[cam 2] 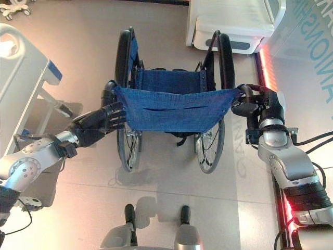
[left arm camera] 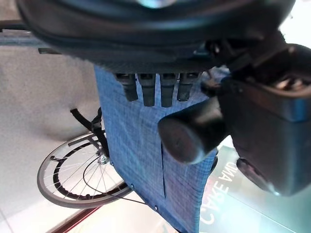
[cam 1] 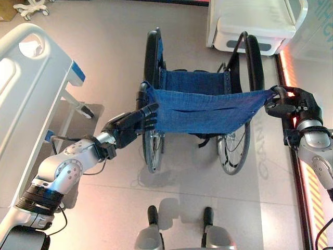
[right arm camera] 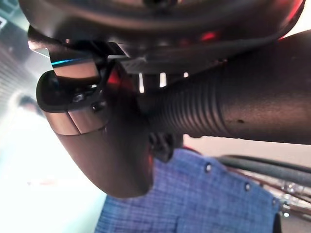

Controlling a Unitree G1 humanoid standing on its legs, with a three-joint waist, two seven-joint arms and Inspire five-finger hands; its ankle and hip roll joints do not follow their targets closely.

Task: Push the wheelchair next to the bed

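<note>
The wheelchair stands in front of me with its blue cloth backrest (cam 1: 200, 110) facing me and its black wheels (cam 1: 151, 57) pointing away. My left hand (cam 1: 127, 127) reaches in from the lower left, open. Its straight fingers (left arm camera: 148, 90) rest against the cloth's left edge, just under the left push handle (cam 1: 141, 97). My right hand (cam 1: 302, 105) is shut round the ribbed right push handle (right arm camera: 233, 107) at the backrest's right corner. The bed (cam 1: 28, 78), white with a side rail, stands along the left, apart from the wheelchair.
A second white bed or cart (cam 1: 255, 26) stands at the far right, just beyond the right wheel. A red-lit strip (cam 1: 292, 156) runs along the floor on the right. A wheeled stand's white base (cam 1: 32, 7) sits at the far left. Grey floor lies between bed and wheelchair.
</note>
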